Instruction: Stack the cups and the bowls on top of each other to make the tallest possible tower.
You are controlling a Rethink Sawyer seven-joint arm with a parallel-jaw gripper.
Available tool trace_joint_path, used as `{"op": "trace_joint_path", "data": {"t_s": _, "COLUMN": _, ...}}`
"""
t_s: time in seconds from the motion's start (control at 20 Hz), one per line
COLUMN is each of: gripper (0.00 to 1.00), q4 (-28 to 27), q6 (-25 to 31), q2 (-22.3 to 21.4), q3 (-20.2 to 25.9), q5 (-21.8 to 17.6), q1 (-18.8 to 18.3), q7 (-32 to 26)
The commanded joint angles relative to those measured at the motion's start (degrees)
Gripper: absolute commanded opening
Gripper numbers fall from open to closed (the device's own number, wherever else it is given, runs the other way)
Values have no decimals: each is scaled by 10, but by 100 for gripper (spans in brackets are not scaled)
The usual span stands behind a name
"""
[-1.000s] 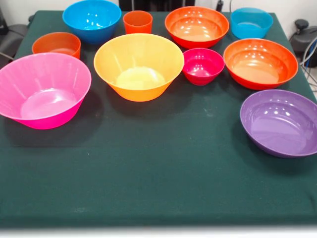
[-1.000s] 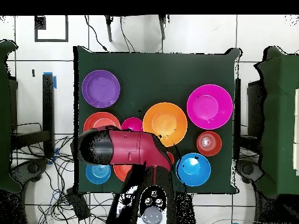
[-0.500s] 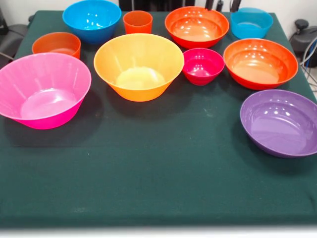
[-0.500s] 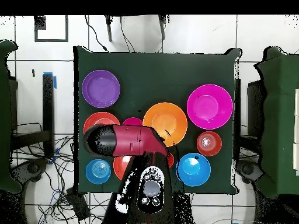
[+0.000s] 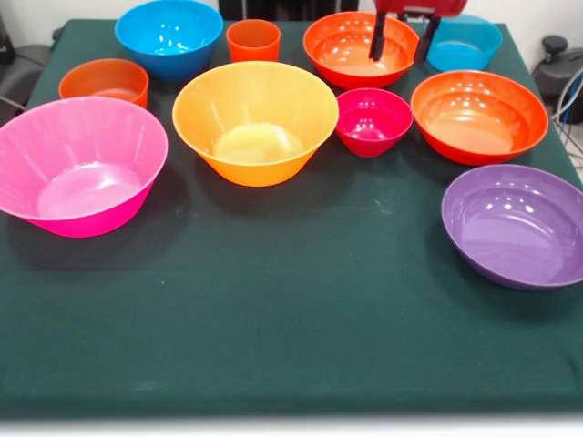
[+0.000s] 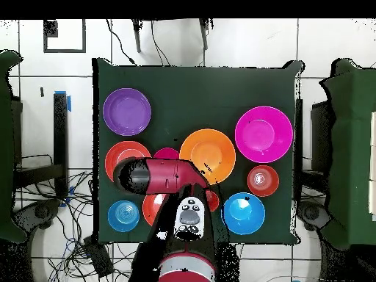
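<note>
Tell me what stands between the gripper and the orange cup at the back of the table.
Nothing visible does. The gripper, fingers apart, hangs in front of the far orange-red bowl; the orange cup stands just beside that bowl, with bare green cloth between them. The bowl's rim is low.

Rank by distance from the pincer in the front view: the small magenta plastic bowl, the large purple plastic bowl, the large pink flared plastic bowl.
From the pincer, front view:
1. Small magenta plastic bowl, just below it.
2. Large purple plastic bowl, lower right.
3. Large pink flared plastic bowl, far left.
</note>
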Motion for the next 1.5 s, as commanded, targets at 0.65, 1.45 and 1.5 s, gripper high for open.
{"op": "trace_joint_path", "data": {"t_s": 0.65, "gripper": 100, "q4": -26, "q6": -31, "q2": 39, "q3": 44, "q5": 6, "q1": 2, "q7": 75}}
{"op": "trace_joint_path", "data": {"t_s": 1.45, "gripper": 100, "q4": 65, "q6": -41, "q2": -26, "q3": 63, "q5": -24, "q1": -76, "q7": 35}}
{"op": "trace_joint_path", "data": {"t_s": 1.5, "gripper": 100, "q4": 69, "q6": -44, "q2": -27, "q3": 64, "q5": -26, "q1": -78, "q7": 35}}
